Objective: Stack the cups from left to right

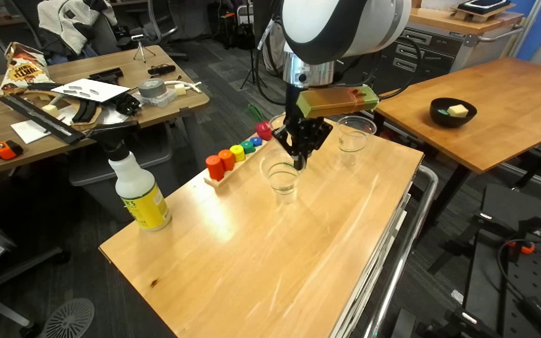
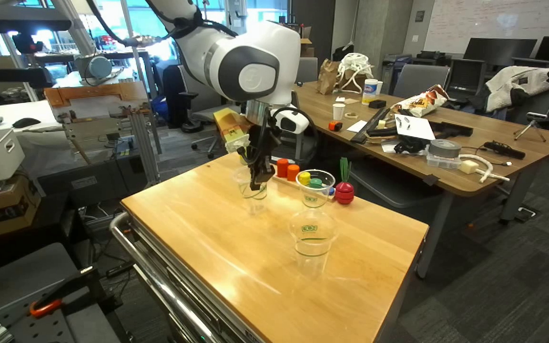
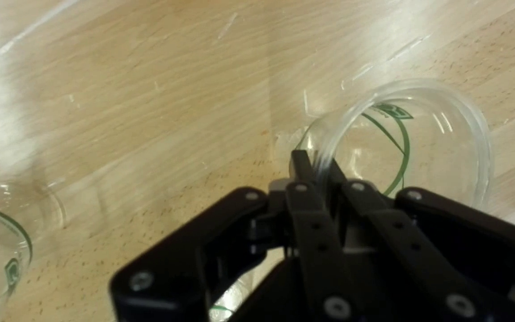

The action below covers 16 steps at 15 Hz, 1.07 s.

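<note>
On the table [image 1: 233, 263] stand a spray bottle [image 1: 142, 193], a row of coloured blocks [image 1: 237, 153] and a green-topped red toy [image 2: 344, 193].

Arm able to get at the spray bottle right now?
Probably not directly: the gripper looks shut on a clear cup by its rim and would have to let go first. The spray bottle stands upright, unobstructed in an exterior view.

i'm holding the arm [image 2: 255, 66] bent, the wrist [image 1: 308, 72] pointing downward. below it the gripper [image 3: 318, 166] is hanging, and its two slim fingers [image 3: 302, 166] are standing side by side, pinched in close together.
</note>
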{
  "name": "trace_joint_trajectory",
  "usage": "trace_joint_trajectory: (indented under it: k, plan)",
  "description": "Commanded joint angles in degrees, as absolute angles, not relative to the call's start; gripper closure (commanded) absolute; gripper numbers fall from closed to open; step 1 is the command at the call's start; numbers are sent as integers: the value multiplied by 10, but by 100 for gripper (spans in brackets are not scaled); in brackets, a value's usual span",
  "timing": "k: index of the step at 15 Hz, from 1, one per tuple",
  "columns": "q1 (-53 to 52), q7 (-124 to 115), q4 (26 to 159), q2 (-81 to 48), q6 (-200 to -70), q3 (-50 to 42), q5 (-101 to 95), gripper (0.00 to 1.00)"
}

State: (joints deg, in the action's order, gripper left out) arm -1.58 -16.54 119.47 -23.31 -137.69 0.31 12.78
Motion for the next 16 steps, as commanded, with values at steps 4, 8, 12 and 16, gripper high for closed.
trace_joint_trajectory:
  k: [4, 8, 12, 16]
  plan:
    - [6, -118, 1197, -216, -1370, 22, 190, 98]
    - [31, -89, 1184, -178, -1329, 29, 255, 97]
    - [38, -112, 1172, -126, -1309, 9, 267, 98]
    - [45, -135, 1151, -100, -1294, -13, 259, 98]
